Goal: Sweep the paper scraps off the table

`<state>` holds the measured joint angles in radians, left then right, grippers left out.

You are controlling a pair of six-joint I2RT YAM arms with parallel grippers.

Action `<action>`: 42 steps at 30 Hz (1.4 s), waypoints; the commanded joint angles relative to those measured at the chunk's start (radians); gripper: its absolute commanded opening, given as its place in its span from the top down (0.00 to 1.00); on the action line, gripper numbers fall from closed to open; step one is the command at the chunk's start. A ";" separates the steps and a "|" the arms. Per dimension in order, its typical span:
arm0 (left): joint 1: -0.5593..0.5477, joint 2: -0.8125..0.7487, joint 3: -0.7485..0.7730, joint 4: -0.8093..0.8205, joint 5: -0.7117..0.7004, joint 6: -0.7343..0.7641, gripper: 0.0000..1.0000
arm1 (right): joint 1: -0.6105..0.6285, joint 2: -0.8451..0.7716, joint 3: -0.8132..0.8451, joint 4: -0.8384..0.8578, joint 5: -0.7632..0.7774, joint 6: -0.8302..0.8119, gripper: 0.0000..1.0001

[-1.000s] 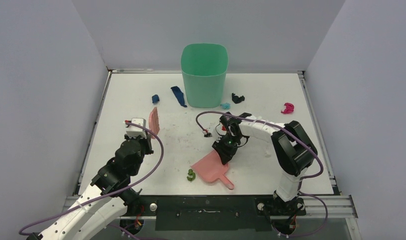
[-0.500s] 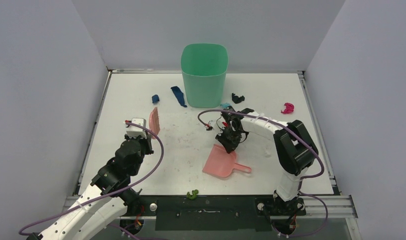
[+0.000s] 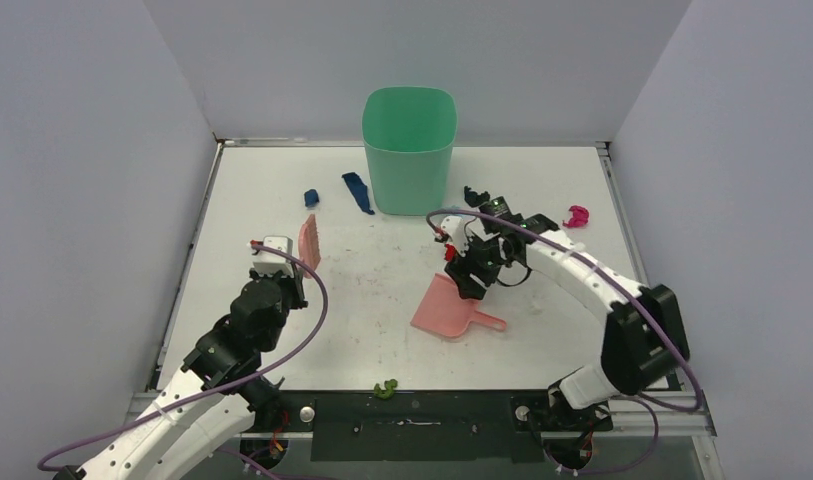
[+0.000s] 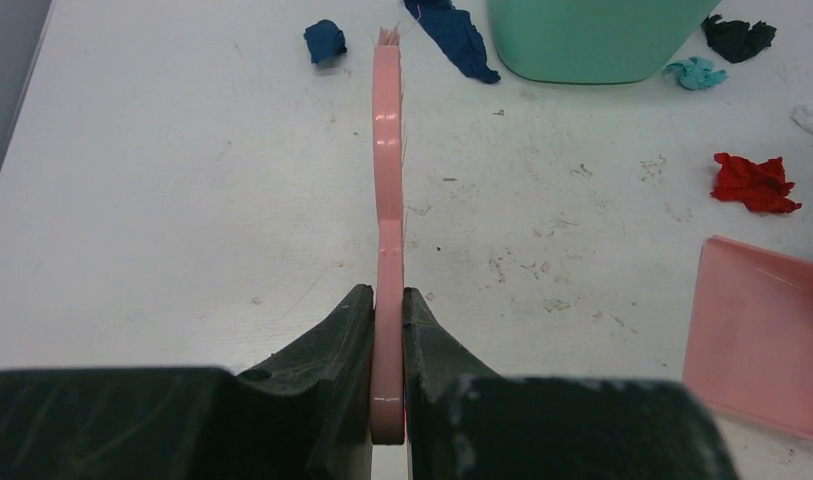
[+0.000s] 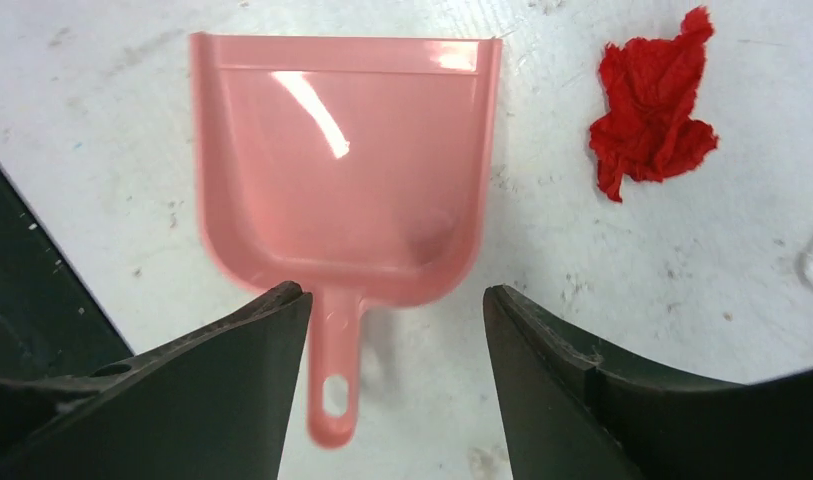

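Right, starting nearest me: a green scrap point(image 3: 386, 387) sits on the table's point(image 3: 542, 340) front edge, as far from the green bin point(image 3: 409, 148) as anything here gets. My left gripper point(image 4: 387, 340) is pinched tight on the handle of the pink brush point(image 4: 387, 180), which stands on edge with its bristle end aimed at the bin's left side. My right gripper point(image 5: 394, 295) hovers with its jaws apart over the handle of the pink dustpan point(image 5: 352, 170). The dustpan lies flat on the table, well in front of the bin and a little to its right, with nothing in it. A red scrap point(image 5: 652, 110) lies between the dustpan and the bin. A white scrap point(image 4: 812, 118) is at the frame edge, right of the bin. Closer to the bin, a light blue scrap point(image 4: 696, 72) sits at its front right corner, with a black scrap point(image 3: 474, 195) just right of it. A long dark blue scrap point(image 3: 358, 192) lies just beside the bin's left wall, and a small dark blue scrap point(image 3: 311, 197) further left. A magenta scrap point(image 3: 577, 215) lies well off to the bin's right.
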<state>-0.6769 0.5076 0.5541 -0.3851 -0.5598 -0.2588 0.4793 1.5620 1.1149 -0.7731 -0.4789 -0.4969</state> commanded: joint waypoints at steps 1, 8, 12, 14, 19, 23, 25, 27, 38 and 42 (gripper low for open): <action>0.010 0.010 0.044 0.043 0.009 -0.003 1.00 | 0.001 -0.205 -0.102 -0.028 -0.046 -0.038 0.34; 0.017 0.027 0.044 0.045 0.015 -0.001 1.00 | -0.008 -0.386 -0.314 0.042 -0.014 -0.145 0.29; 0.022 0.038 0.045 0.044 0.031 0.000 1.00 | -0.011 -0.472 -0.420 0.143 -0.042 -0.202 0.26; 0.023 0.042 0.046 0.045 0.035 0.000 1.00 | -0.013 -0.478 -0.449 0.178 -0.036 -0.198 0.25; 0.023 0.045 0.044 0.046 0.041 0.000 1.00 | -0.013 -0.409 -0.462 0.201 0.003 -0.184 0.26; 0.023 0.048 0.046 0.046 0.045 0.000 1.00 | -0.020 -0.372 -0.464 0.199 0.025 -0.184 0.30; 0.023 0.047 0.045 0.045 0.045 0.000 1.00 | -0.023 -0.371 -0.463 0.193 0.030 -0.184 0.32; 0.023 0.045 0.044 0.045 0.048 0.001 1.00 | -0.025 -0.368 -0.457 0.182 0.039 -0.186 0.34; 0.028 0.072 0.051 0.051 0.090 0.001 1.00 | -0.060 -0.276 -0.430 0.119 0.009 -0.208 0.53; 0.028 0.104 0.112 0.020 0.158 -0.007 1.00 | -0.063 -0.268 -0.402 0.127 0.013 -0.175 0.71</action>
<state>-0.6537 0.5877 0.5564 -0.3866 -0.4782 -0.2584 0.4244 1.2968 0.6563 -0.6540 -0.4522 -0.6914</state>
